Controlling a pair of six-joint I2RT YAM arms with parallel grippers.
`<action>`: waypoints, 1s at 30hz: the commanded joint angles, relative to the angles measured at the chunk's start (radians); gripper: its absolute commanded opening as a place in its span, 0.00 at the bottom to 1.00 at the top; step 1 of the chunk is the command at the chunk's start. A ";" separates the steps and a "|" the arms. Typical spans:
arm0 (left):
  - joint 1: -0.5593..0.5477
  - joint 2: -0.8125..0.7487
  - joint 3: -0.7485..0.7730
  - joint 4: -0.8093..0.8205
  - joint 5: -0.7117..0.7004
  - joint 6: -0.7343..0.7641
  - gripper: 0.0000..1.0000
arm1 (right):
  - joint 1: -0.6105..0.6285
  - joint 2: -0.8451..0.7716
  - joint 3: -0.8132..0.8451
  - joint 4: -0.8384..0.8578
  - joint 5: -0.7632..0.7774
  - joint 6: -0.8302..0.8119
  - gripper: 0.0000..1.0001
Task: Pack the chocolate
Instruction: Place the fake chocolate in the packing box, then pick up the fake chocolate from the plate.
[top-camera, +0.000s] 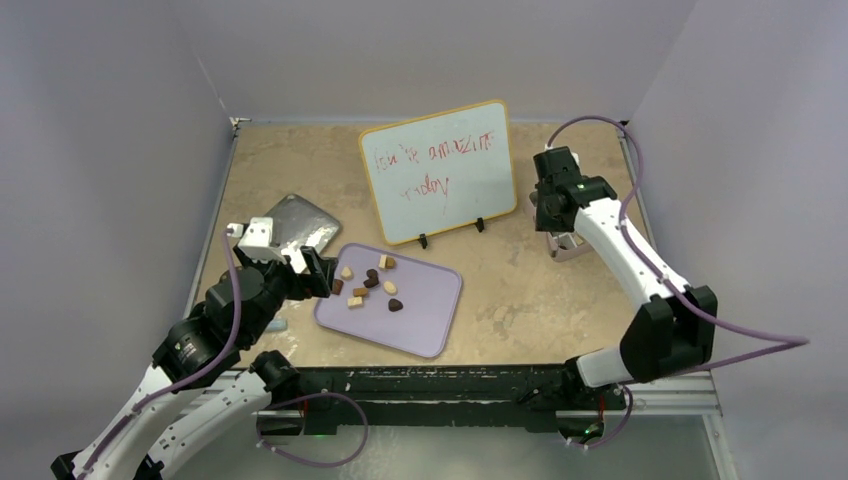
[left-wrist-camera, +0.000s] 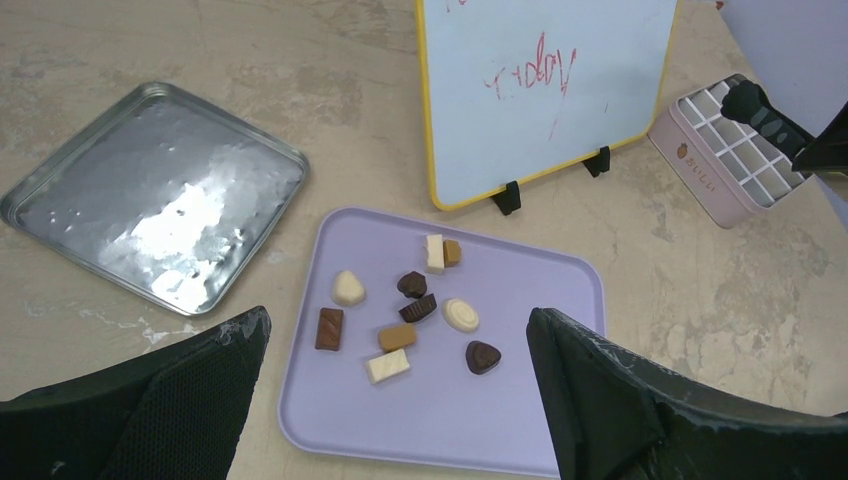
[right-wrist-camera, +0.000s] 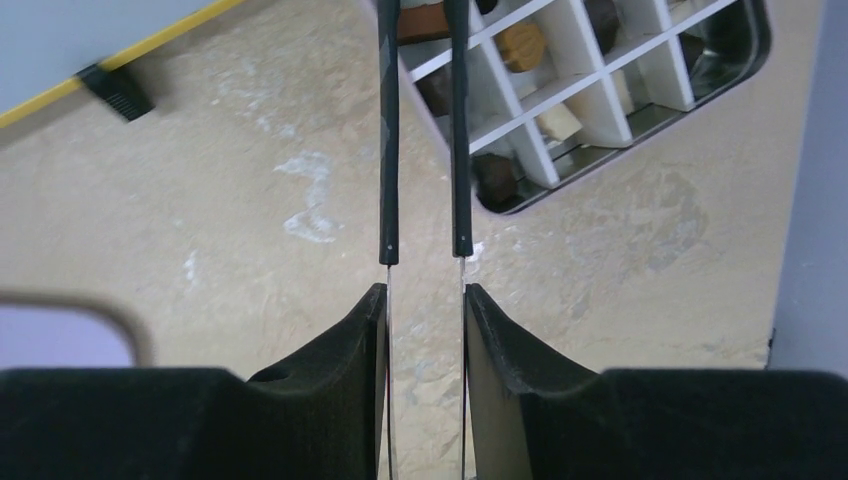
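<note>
Several chocolate pieces (top-camera: 370, 282), dark brown, tan and cream, lie scattered on the lavender tray (top-camera: 425, 322); they also show in the left wrist view (left-wrist-camera: 415, 308) on that tray (left-wrist-camera: 450, 420). My left gripper (top-camera: 312, 272) is open and empty, over the tray's near left part (left-wrist-camera: 398, 318). My right gripper (top-camera: 560, 238) is shut on thin metal tongs (right-wrist-camera: 388, 150). Their black tips reach into the pale pink gridded box (right-wrist-camera: 600, 90), which holds several chocolates (right-wrist-camera: 521, 42). A brown piece shows by the tips; whether it is gripped is unclear. The box also shows in the left wrist view (left-wrist-camera: 735, 160).
A silver tin lid (top-camera: 300, 225) lies left of the tray, seen too in the left wrist view (left-wrist-camera: 150, 200). A yellow-framed whiteboard (top-camera: 437, 170) stands behind the tray on black feet. Grey walls close in the table on three sides.
</note>
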 joint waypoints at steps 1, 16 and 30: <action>-0.001 0.011 0.000 0.020 -0.011 0.016 1.00 | 0.034 -0.102 -0.009 0.002 -0.130 -0.020 0.33; -0.001 -0.019 -0.002 0.027 -0.038 0.014 1.00 | 0.454 -0.229 -0.034 0.040 -0.219 -0.004 0.33; -0.001 -0.048 -0.001 0.026 -0.047 0.011 0.99 | 0.849 0.001 0.064 0.019 -0.150 0.008 0.35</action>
